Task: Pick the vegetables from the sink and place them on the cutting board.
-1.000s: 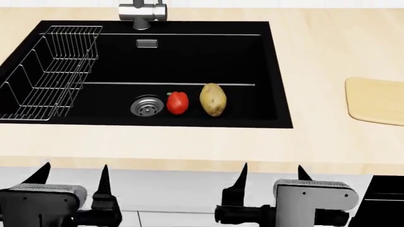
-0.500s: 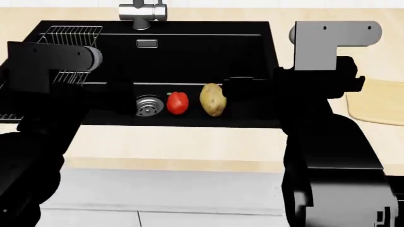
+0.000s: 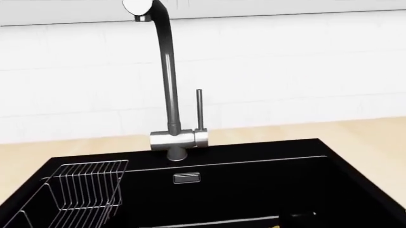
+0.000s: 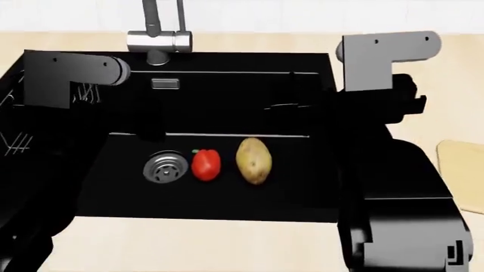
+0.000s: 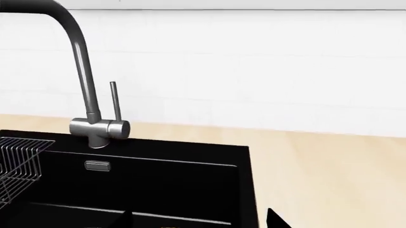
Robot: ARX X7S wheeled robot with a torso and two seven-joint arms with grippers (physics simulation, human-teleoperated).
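The red bell pepper and the tan potato lie side by side on the floor of the black sink, just right of the steel drain. The cutting board shows only as a pale edge at the far right. My left gripper hangs over the sink's left part, above the drain; its fingers are lost against the black basin. My right gripper hangs over the sink, above and right of the potato. In the right wrist view the right gripper has its fingertips wide apart and empty.
A grey faucet stands at the sink's back edge and also shows in the left wrist view and the right wrist view. A wire rack sits in the sink's left end. Light wood counter surrounds the basin.
Both arms rose from below the counter front to over the sink. The head view tilted, so the sink sits lower in frame. The vegetables have not moved.
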